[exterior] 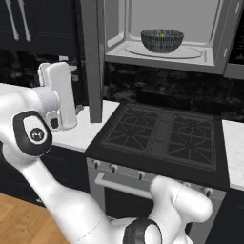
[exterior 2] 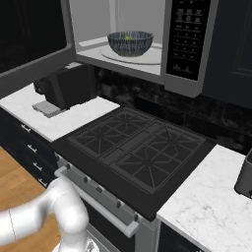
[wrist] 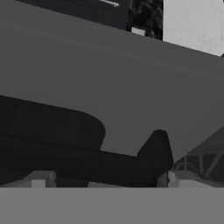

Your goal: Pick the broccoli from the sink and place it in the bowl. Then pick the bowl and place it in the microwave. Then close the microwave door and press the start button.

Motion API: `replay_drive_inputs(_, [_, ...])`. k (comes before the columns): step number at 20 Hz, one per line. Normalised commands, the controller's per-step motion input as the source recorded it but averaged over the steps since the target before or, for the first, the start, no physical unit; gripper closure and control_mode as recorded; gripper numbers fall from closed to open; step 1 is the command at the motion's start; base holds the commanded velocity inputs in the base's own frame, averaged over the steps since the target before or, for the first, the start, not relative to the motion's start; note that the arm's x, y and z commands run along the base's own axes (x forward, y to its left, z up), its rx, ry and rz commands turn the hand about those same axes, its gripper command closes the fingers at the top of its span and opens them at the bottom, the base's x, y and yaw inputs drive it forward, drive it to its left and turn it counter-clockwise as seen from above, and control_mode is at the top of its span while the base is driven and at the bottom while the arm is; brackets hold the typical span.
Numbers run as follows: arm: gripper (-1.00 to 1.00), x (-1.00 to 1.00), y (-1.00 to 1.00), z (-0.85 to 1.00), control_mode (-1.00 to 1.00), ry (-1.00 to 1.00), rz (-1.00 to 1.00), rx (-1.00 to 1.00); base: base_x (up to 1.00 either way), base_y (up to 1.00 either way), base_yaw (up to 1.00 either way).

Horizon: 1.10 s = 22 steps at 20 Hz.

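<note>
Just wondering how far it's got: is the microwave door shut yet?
No, the microwave door stands open, and the bowl sits in plain sight on the turntable.

The microwave door stands open, edge-on to the left of the cavity, its grey panel close before the claw, whose fingers stand wide apart. The microwave mouth is unblocked; inside, the bowl occupies the turntable's middle. Below, the stove top lies bare. A dark appliance crowds the left counter.

Grey microwave door face close ahead, end effector fingertips wide apart, stove grate corner
</note>
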Motion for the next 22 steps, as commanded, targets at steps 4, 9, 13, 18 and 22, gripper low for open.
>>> replay_drive_inputs(4, [-1.00,0.00,-1.00,0.00,-1.00,-0.22,0.27,0.27,0.00,0.00,0.00])
replay_drive_inputs(9, [-1.00,0.02,-1.00,0.00,-1.00,-0.16,0.25,0.27,0.00,0.00,0.00])
replay_drive_inputs(13, [-1.00,0.20,-1.00,0.00,-1.00,-0.11,0.24,0.26,0.00,0.00,0.00])
replay_drive_inputs(18, [-1.00,0.24,-1.00,0.07,-1.00,-0.12,0.21,0.25,0.00,0.00,0.00])
replay_drive_inputs(22, [-1.00,0.36,-0.91,0.14,-1.00,-0.10,0.18,0.24,0.00,0.00,0.00])
